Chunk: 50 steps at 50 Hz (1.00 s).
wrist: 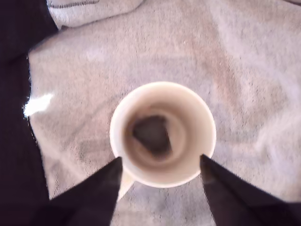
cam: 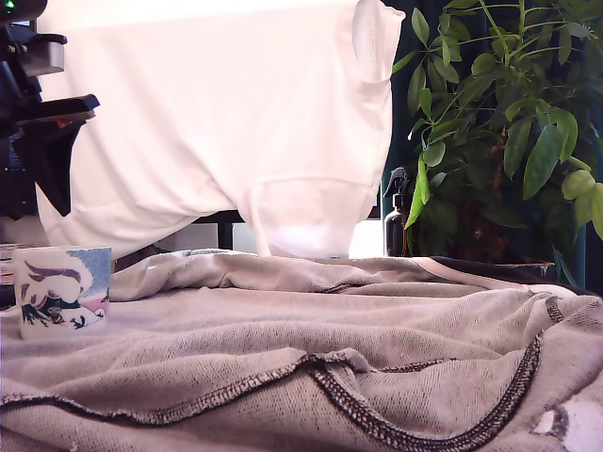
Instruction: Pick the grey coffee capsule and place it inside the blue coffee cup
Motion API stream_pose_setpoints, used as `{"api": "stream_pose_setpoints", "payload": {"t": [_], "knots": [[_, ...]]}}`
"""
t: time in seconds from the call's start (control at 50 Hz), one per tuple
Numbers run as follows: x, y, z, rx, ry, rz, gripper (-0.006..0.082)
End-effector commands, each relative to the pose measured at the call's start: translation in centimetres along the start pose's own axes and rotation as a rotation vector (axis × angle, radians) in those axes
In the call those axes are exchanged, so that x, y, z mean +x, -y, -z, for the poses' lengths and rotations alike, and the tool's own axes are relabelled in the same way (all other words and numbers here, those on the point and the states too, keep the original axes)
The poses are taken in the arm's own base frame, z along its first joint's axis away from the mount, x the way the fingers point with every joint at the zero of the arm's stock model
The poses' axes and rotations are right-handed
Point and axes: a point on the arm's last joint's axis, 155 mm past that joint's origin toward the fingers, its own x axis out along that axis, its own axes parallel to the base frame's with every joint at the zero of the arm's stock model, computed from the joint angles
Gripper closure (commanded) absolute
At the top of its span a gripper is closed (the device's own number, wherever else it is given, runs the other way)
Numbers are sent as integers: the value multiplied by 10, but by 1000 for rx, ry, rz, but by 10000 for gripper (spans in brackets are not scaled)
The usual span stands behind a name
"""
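Note:
The blue coffee cup [cam: 61, 292] stands on the grey cloth at the exterior view's left, whitish with a blue patch and a cartoon drawing. The wrist view looks straight down into the cup [wrist: 188, 101]. The grey coffee capsule [wrist: 151, 134] lies dark on the cup's bottom. My gripper [wrist: 160, 159] hangs directly above the cup, open, its two dark fingertips [wrist: 110, 176] spread about as wide as the rim, with nothing between them. In the exterior view only dark parts of the arm [cam: 42, 113] show, above the cup at the upper left.
A crumpled grey cloth [cam: 330, 339] with a dark stitched seam covers the table. A white sheet [cam: 217, 122] hangs behind. A dark spray bottle [cam: 397, 217] and a leafy plant [cam: 509, 122] stand at the exterior view's back right.

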Motion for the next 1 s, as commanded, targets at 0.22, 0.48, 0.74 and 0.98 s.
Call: {"api": "stream_pose_setpoints", "payload": {"t": [0.22,0.48,0.74,0.98], "knots": [[3,-3,-2,45,1,-5,449],[-14,-11,-11,62,58,-16,790],[-49,-13,-40,66,303,-8,790],[-77,-17,-45,96,539,-22,790]]}}
